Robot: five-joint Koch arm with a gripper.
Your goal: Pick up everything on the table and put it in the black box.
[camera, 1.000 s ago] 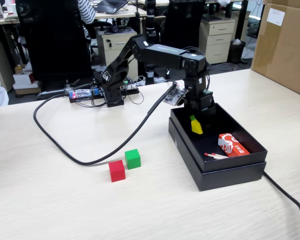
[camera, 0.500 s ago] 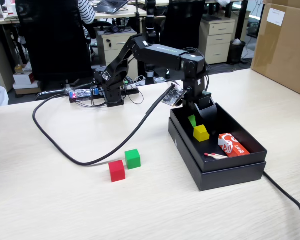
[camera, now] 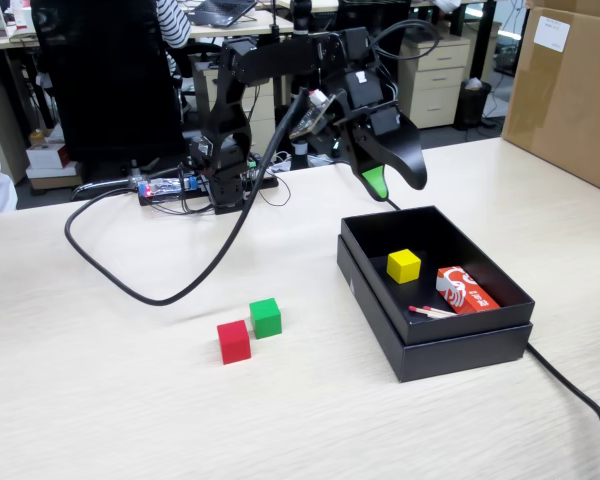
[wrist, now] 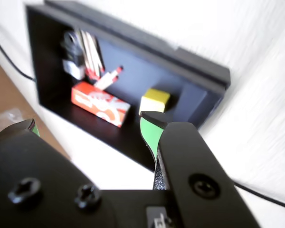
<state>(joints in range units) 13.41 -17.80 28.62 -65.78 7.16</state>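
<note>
The black box (camera: 370, 290) stands at the right of the table. Inside lie a yellow cube (camera: 403, 265), a red-and-white packet (camera: 467, 290) and several red-tipped sticks (camera: 432, 312). A green cube (camera: 265, 317) and a red cube (camera: 234, 341) sit side by side on the table left of the box. My gripper (camera: 398, 186) hangs open and empty above the box's far edge. In the wrist view the gripper (wrist: 88, 124) is spread wide, with the box (wrist: 199, 66), yellow cube (wrist: 155, 100) and packet (wrist: 99, 103) beyond it.
A black cable (camera: 160, 290) loops across the table left of the arm base. Another cable (camera: 575, 390) runs off the box's right corner. A cardboard box (camera: 570, 90) stands at the far right. A chair and desks stand behind.
</note>
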